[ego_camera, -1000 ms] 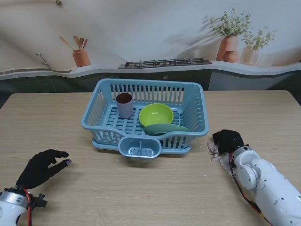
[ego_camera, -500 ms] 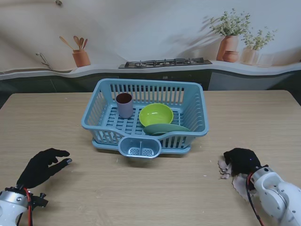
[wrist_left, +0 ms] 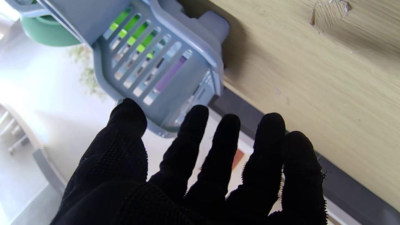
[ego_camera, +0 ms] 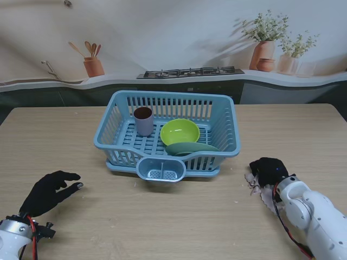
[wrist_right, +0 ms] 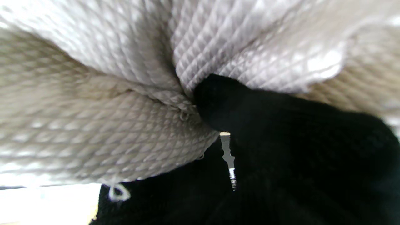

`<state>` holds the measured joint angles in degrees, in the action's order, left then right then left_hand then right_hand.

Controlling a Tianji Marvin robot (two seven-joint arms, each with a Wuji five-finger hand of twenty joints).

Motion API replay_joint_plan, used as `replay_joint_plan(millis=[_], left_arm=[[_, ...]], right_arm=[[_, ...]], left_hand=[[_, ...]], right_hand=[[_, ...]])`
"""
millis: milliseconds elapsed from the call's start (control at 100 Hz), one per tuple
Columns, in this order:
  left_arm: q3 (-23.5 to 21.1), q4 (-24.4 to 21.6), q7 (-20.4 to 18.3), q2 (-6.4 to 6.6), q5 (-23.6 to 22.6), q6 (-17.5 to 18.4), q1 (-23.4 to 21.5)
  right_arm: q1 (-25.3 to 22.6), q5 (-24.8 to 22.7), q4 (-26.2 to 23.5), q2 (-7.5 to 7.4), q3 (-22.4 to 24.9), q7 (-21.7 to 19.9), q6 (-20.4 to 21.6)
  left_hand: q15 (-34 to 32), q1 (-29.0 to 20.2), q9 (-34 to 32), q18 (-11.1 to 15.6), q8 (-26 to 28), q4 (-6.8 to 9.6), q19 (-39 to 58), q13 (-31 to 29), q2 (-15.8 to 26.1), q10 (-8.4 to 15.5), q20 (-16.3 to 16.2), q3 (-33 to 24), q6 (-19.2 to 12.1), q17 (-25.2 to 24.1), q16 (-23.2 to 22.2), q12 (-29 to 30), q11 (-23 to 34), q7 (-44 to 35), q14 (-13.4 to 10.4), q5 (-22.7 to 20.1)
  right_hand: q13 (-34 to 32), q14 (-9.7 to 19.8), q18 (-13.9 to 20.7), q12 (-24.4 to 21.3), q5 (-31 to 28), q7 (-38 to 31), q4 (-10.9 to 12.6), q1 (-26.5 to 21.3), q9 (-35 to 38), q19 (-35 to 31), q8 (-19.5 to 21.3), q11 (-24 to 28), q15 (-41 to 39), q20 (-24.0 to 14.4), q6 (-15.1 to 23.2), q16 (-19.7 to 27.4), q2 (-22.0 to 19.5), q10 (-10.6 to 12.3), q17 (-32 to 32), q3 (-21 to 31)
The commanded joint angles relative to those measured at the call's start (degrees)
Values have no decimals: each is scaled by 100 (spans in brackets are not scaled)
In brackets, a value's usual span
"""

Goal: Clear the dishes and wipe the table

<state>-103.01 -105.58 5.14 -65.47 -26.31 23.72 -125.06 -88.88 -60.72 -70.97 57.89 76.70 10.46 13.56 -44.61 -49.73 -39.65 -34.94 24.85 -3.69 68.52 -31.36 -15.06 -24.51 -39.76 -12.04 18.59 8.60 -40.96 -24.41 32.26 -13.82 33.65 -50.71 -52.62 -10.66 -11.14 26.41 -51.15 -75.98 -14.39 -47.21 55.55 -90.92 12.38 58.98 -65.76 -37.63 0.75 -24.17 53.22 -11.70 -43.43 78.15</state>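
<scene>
**Figure: Right hand pressing a cloth on the table beside the loaded dish rack**

Stand view. A blue dish rack [ego_camera: 167,134] sat at the middle of the wooden table [ego_camera: 162,216]. Inside the rack, a brown-rimmed cup [ego_camera: 143,120] stood upright in the left part, a lime-green bowl [ego_camera: 180,131] lay right of the cup, and a dark green plate [ego_camera: 192,148] lay at the rack's near wall, just beside the bowl. The rack's small cutlery pocket [ego_camera: 161,169] projected from its near side. Right of the rack and nearer to me, the right hand [ego_camera: 268,170] was closed on a pale cloth [ego_camera: 252,181] that rested on the table, with the cloth's edges showing around the glove. Well left of the rack, the left hand [ego_camera: 47,191] held nothing, its fingers spread and pointing toward the rack.

Left wrist view. The left hand [wrist_left: 193,168] showed all five gloved fingers [wrist_left: 268,140] apart and empty. Beyond them appeared the rack [wrist_left: 162,62], with green and purple showing through its slots, and the table [wrist_left: 328,78].

Right wrist view. The cloth [wrist_right: 109,93], of quilted weave, filled most of the picture. The right hand [wrist_right: 281,150] was pressed into its folds and gripped it; the picture was blurred.
</scene>
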Motion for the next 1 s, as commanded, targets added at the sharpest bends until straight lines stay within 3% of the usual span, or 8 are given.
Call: replay_joint_plan(millis=[0, 200, 370, 680, 990], left_arm=[[10, -26, -54, -10, 1, -14, -28], [5, -16, -26, -14, -17, 11, -32], [5, -12, -5, -18, -28, 19, -34], [6, -13, -11, -18, -13, 22, -44], [-11, 3, 12, -24, -4, 94, -54]], right_arm=[[148, -22, 208, 80, -180, -178, -59], [979, 140, 786, 85, -968, -146, -387], [1057, 177, 853, 85, -1058, -152, -430], [-222, 27, 4, 89, 51, -220, 5], [-1546, -126, -1036, 91, 1230, -658, 757]], left_hand=[[1, -71, 88, 69, -7, 135, -145, 110, 280, -127, 103, 168, 39, -81, 6, 142, -31, 62, 160, -147], [2, -80, 90, 69, -5, 138, -144, 107, 285, -121, 105, 196, 48, -81, 6, 144, -36, 60, 159, -151], [1, -82, 89, 69, -4, 139, -143, 105, 293, -108, 106, 218, 37, -81, 5, 143, -33, 60, 159, -147], [4, -97, 86, 76, -3, 143, -152, 112, 298, -111, 113, 248, 34, -87, 5, 144, -35, 60, 157, -147], [5, -112, 90, 77, -2, 147, -154, 111, 309, -101, 116, 283, 28, -91, 5, 144, -36, 63, 152, -140]], right_hand=[[-125, -218, 200, -426, -185, 519, -93, -179, 80, -2, -272, -574, -88, -17, -78, 26, -170, 168, 25, 34], [-125, -206, 207, -427, -185, 517, -92, -178, 87, -3, -274, -569, -97, -9, -78, 41, -167, 167, 30, 31], [-125, -203, 220, -428, -184, 515, -91, -178, 82, -2, -275, -570, -104, -3, -78, 49, -173, 168, 40, 29], [-112, -226, 181, -422, -177, 516, -89, -184, 80, -2, -276, -564, -112, 2, -108, 51, -171, 142, 58, 37], [-111, -228, 174, -429, -172, 512, -92, -183, 69, -4, -269, -548, -127, 9, -111, 63, -175, 145, 70, 38]])
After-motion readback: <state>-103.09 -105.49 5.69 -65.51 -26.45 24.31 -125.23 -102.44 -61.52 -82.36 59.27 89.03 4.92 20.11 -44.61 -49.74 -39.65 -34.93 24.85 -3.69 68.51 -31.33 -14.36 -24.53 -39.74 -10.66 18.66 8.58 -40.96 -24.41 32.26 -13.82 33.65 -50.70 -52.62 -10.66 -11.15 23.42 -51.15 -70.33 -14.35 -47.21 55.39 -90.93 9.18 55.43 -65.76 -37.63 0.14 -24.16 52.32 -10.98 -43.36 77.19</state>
